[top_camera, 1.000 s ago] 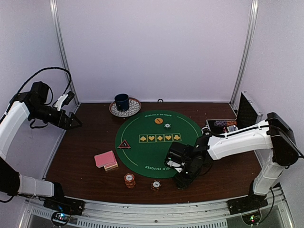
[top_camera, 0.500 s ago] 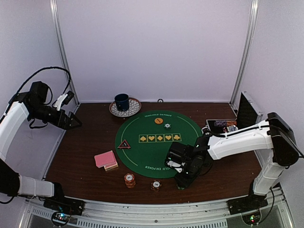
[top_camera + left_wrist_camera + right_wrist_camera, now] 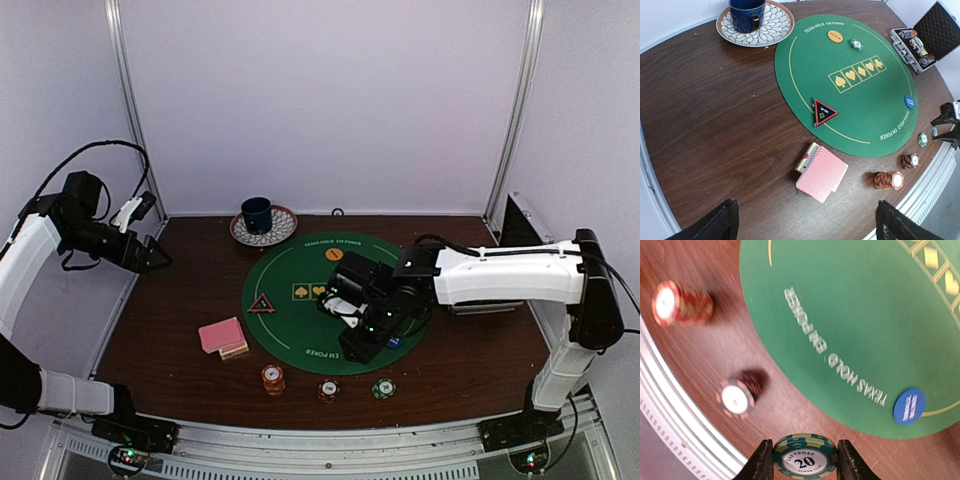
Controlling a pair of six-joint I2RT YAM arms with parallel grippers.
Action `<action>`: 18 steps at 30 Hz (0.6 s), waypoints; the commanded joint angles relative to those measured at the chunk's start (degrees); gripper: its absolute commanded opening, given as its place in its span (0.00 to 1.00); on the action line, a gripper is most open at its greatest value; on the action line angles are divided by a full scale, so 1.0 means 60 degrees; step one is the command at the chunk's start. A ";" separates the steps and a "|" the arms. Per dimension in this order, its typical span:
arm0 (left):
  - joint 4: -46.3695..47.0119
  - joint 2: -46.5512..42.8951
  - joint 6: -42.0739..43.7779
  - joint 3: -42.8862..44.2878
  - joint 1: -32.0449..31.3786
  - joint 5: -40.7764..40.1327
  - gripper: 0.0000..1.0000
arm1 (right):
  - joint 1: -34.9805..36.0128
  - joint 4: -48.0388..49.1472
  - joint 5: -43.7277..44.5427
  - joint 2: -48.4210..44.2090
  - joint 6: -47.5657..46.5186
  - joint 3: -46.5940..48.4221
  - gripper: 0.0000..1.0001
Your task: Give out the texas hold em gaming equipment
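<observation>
A green chip (image 3: 384, 388) lies flat at the desk's (image 3: 170, 330) near edge, in line with the red chip (image 3: 328, 389) and orange stack (image 3: 272, 378); that placement looks finished. Just beyond and above it the right gripper (image 3: 804, 462) hangs closed on another green chip. Next it likely sets that chip down. The left gripper (image 3: 157, 257) hovers open, well apart.

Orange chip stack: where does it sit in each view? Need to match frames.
Top external: orange chip stack on bare wood, just off the near-left edge of the green mat.
Left wrist: lower right, right of the pink cards.
Right wrist: upper left, blurred.
Shared landmark: the white lettering on the mat rim nearest the stack.
</observation>
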 commanded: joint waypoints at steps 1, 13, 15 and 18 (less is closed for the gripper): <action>-0.0039 -0.0075 0.0105 0.0277 0.0053 0.0090 0.98 | -0.0092 -0.0015 0.0496 0.1170 -0.0434 0.1456 0.04; -0.0043 -0.0030 0.0105 0.0248 0.0053 0.0237 0.98 | -0.0363 0.0504 0.0559 0.5394 -0.1102 0.6118 0.07; -0.0036 -0.0019 0.0113 0.0227 0.0053 0.0244 0.98 | -0.0418 0.0447 0.0618 0.5987 -0.1195 0.6852 0.07; -0.0046 -0.0027 0.0116 0.0211 0.0053 0.0262 0.98 | -0.0553 0.0333 0.0577 0.6775 -0.1239 0.7848 0.08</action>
